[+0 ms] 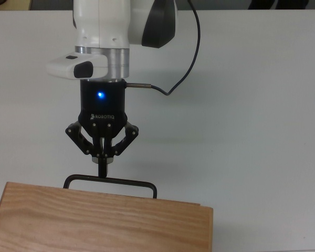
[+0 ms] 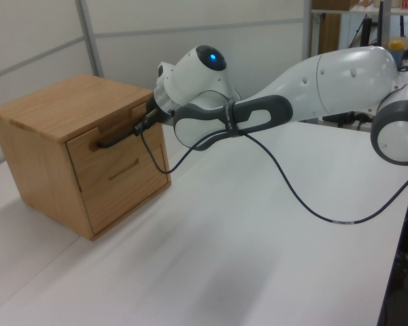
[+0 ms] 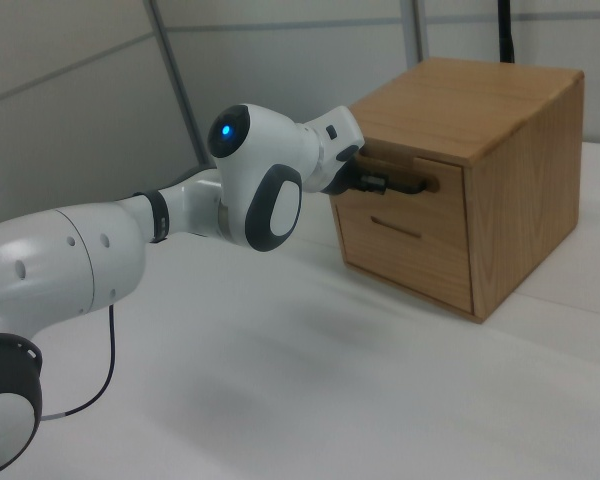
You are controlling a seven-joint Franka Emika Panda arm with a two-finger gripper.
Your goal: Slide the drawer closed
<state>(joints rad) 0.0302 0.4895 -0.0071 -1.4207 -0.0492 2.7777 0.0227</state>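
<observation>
1. On a plain white table point(image 2: 272, 231), with grey wall panels behind, stands a wooden cabinet point(image 2: 47, 112).
2. The drawer point(image 2: 112, 146) sits pushed in, its front flush with the cabinet face; nothing of its inside shows.
3. The gripper point(image 1: 102, 167) has its fingers pinched together, tips touching the drawer's black bar handle point(image 1: 111, 182) at mid-length, with nothing clasped between them.

The drawer point(image 2: 115, 159) front is hidden under the cabinet top point(image 1: 102, 220) in the top view; the arm point(image 3: 265, 190) perhaps covers part of the handle point(image 3: 405, 186).
</observation>
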